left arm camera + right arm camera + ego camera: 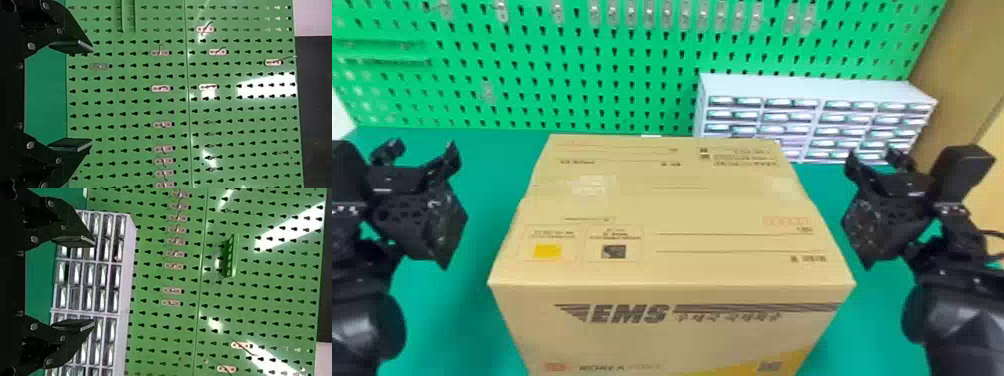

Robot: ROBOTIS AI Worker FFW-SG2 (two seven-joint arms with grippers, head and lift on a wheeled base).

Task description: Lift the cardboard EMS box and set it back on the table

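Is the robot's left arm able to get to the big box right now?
Probably yes: its claw is open, off to the box's left side, and nothing seems to stand between them.

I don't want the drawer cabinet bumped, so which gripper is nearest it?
The right gripper, in front of the drawer cabinet; the left gripper is farther off, across the cardboard EMS box.
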